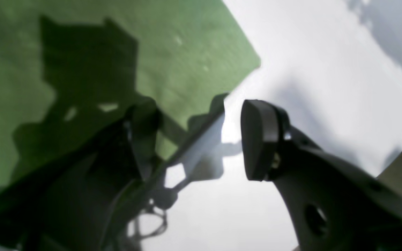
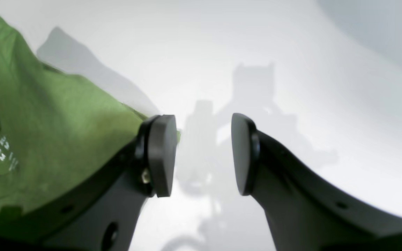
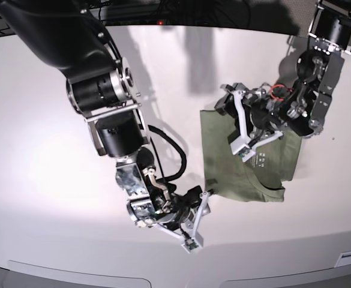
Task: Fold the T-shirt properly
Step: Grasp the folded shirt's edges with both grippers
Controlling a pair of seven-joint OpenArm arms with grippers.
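Note:
The green T-shirt (image 3: 223,165) lies folded into a rough rectangle on the white table (image 3: 43,180), right of centre, with its collar and white neck print (image 3: 263,159) near the right side. My left gripper (image 3: 238,123) hovers over the shirt's far part. In the left wrist view this left gripper (image 1: 201,139) is open, with one finger over the cloth (image 1: 173,42) and the other over bare table. My right gripper (image 2: 202,155) is open and empty. It sits at the shirt's near left corner (image 3: 206,192), and the fabric (image 2: 47,115) lies just beside its left pad (image 2: 162,155).
Both dark arms reach in over the table, the bulky right arm (image 3: 103,108) from the back left and the left arm (image 3: 319,66) from the back right. The table's front edge (image 3: 175,270) runs close below the right gripper. Cables and dark gear line the back.

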